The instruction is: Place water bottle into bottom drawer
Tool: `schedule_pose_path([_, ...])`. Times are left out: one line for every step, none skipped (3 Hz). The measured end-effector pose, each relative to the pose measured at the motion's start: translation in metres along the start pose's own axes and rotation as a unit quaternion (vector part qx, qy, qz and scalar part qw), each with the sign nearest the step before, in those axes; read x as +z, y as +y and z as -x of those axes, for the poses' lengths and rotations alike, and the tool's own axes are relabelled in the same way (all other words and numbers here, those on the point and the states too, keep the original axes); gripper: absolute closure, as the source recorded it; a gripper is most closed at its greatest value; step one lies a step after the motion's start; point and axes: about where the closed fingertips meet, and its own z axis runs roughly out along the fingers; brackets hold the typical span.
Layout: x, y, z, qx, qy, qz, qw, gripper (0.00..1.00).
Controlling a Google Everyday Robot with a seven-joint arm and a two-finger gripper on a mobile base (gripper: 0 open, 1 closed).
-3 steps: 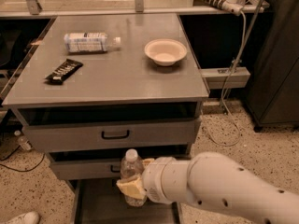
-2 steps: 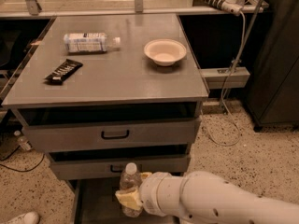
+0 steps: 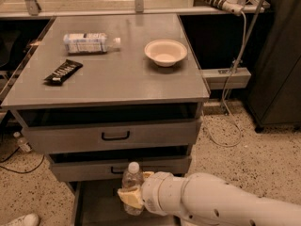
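Note:
The water bottle (image 3: 132, 182) is a clear slim bottle with a white cap, held upright low in the camera view. My gripper (image 3: 133, 194) is shut on the water bottle, its tan fingers (image 3: 130, 197) wrapped around the bottle's body. The bottle hangs over the open bottom drawer (image 3: 96, 206), whose grey floor shows below the two upper drawers. My white arm (image 3: 221, 204) comes in from the lower right and hides the right part of the drawer.
On the cabinet top (image 3: 117, 79) lie a bottle with a wide white-and-blue label (image 3: 89, 42), a black snack bar (image 3: 63, 71) and a beige bowl (image 3: 165, 52). Two upper drawers with black handles (image 3: 115, 135) are shut. A cable (image 3: 230, 102) hangs at right.
My arm and gripper have moved down and slightly left with the water bottle, bringing it lower in front of the middle drawer and over the open bottom drawer.

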Motion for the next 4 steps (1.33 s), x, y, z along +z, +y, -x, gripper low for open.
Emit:
schedule_pose_path([0.025,-0.01,-0.014,0.011,-0.004,-0.005,0.9999,1.0])
schedule_pose_path([0.072,-0.035,-0.039,0.023,-0.01,-0.02,0.9995,1.0])
schedule_pose_path([0.109,-0.055,-0.067,0.047,-0.014,-0.034,0.9982,1.0])
schedule_pose_path([0.109,-0.055,-0.067,0.047,-0.014,-0.034,0.9982,1.0])
